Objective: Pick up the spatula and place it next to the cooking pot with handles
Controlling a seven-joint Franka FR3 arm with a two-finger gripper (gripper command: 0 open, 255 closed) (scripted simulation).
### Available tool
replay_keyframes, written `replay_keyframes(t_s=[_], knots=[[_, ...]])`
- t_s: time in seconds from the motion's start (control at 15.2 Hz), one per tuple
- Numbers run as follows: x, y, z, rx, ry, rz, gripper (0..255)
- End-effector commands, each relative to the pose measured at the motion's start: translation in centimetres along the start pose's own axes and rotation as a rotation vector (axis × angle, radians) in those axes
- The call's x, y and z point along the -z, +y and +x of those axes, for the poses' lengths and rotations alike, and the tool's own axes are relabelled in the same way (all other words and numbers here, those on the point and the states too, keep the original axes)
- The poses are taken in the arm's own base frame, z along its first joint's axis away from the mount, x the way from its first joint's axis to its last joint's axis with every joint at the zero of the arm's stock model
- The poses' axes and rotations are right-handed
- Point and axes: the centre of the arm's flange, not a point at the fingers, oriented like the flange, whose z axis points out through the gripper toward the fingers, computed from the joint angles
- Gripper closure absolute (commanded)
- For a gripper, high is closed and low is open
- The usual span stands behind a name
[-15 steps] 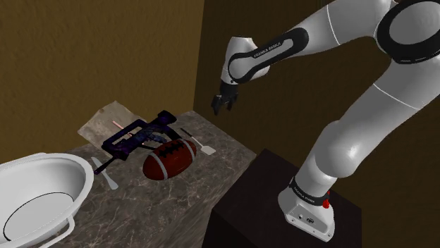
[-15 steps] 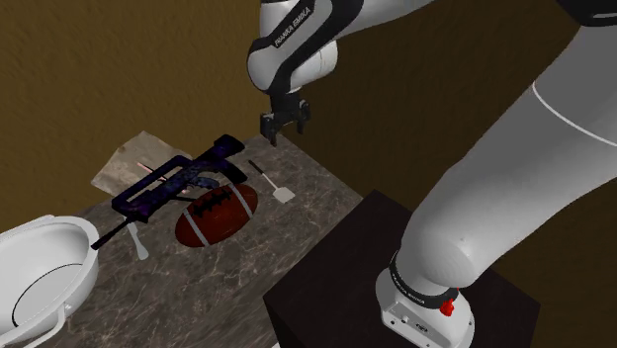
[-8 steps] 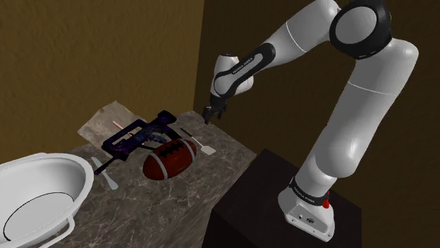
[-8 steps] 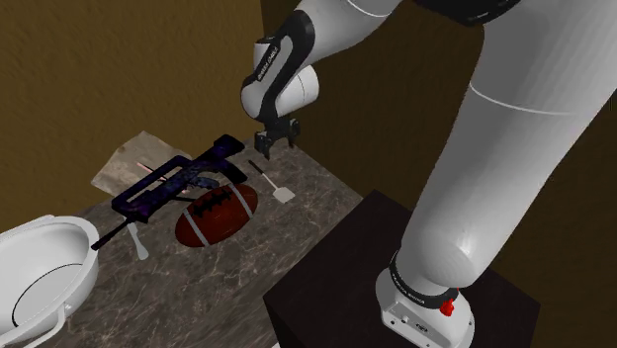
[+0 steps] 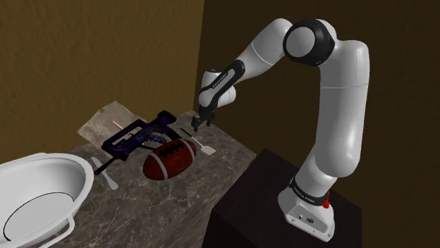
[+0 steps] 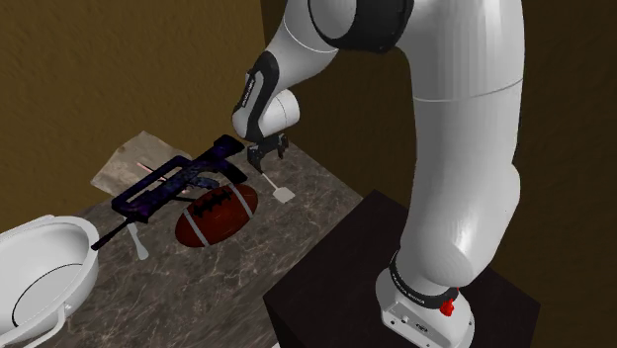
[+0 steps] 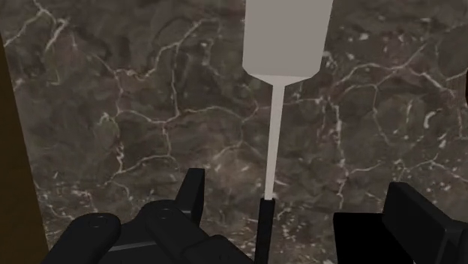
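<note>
Spatula (image 7: 271, 142) is seen flat on the surface (image 7: 112, 112), under the spread end effector (image 7: 300, 191). Its thin handle should be centred, then squeezed gently.

The arm (image 5: 340, 106) is built of glossy white, rounded shells, joined by dark grey to black joints; one joint is capped by a large black disc (image 5: 311, 41). A black sleeve (image 5: 225, 75) printed with white lettering is wrapped along the slim segment behind the hand. A black collar (image 5: 309, 189) with white lettering is set above the white foot (image 5: 307, 215), on which a small round emblem is stamped. A red mark (image 5: 326, 201) is placed beside the collar. The gripper (image 5: 197, 125) is all black. Its fingers (image 7: 193, 196) are shown as blocky, matt pieces, and round recesses (image 7: 96, 222) are sunk into the black hand body.
</note>
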Motion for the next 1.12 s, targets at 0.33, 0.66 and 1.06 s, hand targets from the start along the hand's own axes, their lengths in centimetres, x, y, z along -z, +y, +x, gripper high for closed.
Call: replay_keyframes(t_s=[0.33, 0.66, 1.06], knots=[[-6.9, -0.2, 3.0, 0.003, 0.002, 0.005, 0], [-9.5, -0.2, 3.0, 0.003, 0.002, 0.005, 0], [-9.8, -0.2, 3.0, 0.003, 0.002, 0.005, 0]])
